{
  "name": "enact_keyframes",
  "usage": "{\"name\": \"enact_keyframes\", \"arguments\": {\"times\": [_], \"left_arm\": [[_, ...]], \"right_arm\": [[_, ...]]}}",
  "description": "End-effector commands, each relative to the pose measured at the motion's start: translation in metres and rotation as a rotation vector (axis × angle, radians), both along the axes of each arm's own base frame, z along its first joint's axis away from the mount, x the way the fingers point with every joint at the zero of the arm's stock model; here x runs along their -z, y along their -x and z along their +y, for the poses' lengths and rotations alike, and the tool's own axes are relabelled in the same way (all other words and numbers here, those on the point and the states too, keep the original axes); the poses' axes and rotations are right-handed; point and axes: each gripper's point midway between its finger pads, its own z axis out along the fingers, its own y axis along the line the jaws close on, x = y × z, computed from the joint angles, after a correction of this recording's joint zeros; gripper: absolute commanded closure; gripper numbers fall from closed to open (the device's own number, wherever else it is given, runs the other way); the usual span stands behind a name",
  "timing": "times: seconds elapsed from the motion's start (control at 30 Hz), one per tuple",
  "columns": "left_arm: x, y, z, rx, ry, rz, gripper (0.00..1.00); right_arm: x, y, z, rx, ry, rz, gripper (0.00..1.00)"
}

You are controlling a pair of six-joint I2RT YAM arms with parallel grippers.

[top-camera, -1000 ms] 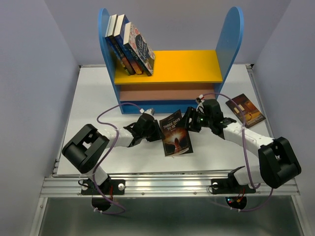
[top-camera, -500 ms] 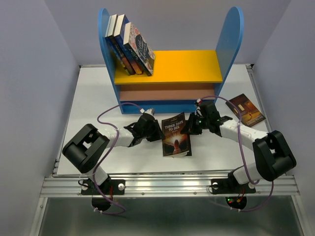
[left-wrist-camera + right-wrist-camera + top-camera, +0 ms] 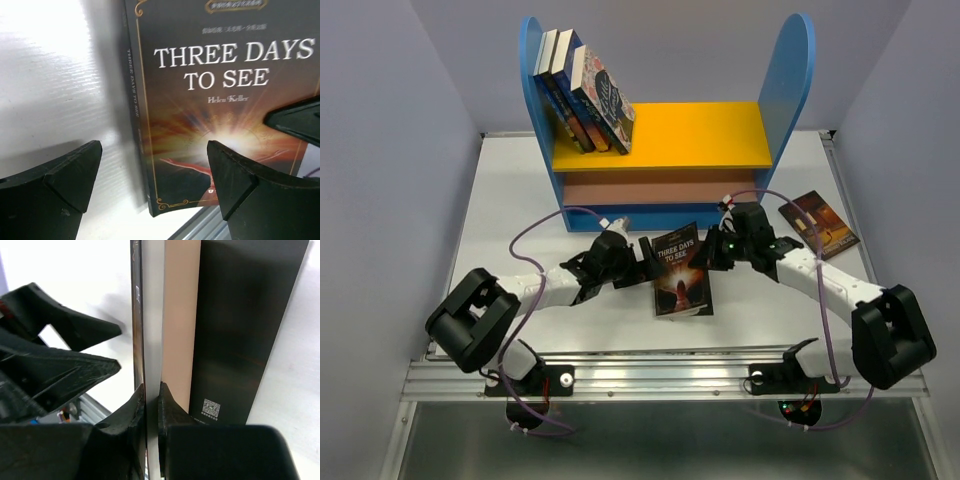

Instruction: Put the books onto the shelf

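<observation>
My right gripper (image 3: 151, 390) pinches the book (image 3: 680, 272) by its edge, squeezed between both fingers. My left gripper (image 3: 154, 150) is spread wide, with the book's spine ahead between those fingers. The shelf (image 3: 660, 135) stands beyond both.

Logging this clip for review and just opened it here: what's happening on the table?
The right gripper is pinched shut on one edge of Three Days to See, in front of the shelf. The left gripper stands open at the book's spine side, not gripping it. A few books already lean on the shelf's top board; one more book lies flat on the table to the right.
</observation>
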Motion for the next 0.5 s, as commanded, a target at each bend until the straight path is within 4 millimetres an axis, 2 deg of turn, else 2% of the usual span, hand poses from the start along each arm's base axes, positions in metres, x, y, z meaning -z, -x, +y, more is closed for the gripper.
{"name": "enact_keyframes", "arguments": {"times": [0.0, 0.07, 0.1, 0.13, 0.17, 0.2, 0.23, 0.47], "left_arm": [[-0.02, 0.002, 0.002, 0.019, 0.071, -0.052, 0.01], [-0.032, 0.002, -0.001, 0.032, 0.119, -0.083, 0.01], [-0.03, 0.005, 0.001, 0.037, 0.132, -0.087, 0.01], [-0.04, 0.005, 0.001, 0.044, 0.169, -0.113, 0.01], [-0.057, 0.006, -0.006, 0.077, 0.241, -0.162, 0.01], [-0.063, 0.011, -0.004, 0.084, 0.275, -0.179, 0.01], [-0.08, 0.014, -0.009, 0.121, 0.337, -0.233, 0.01], [-0.125, 0.025, -0.001, 0.152, 0.439, -0.399, 0.01]], "right_arm": [[-0.081, -0.015, 0.019, -0.081, -0.147, -0.219, 0.99], [-0.102, -0.011, 0.023, -0.112, -0.193, -0.264, 0.99], [-0.111, -0.01, 0.024, -0.123, -0.21, -0.285, 0.99], [-0.122, -0.009, 0.023, -0.132, -0.231, -0.309, 0.99], [-0.126, -0.008, 0.024, -0.137, -0.242, -0.315, 0.99], [-0.131, -0.005, 0.026, -0.151, -0.257, -0.318, 0.99], [-0.135, -0.004, 0.027, -0.157, -0.271, -0.323, 0.99], [-0.157, 0.004, 0.032, -0.222, -0.357, -0.343, 0.99]]}}
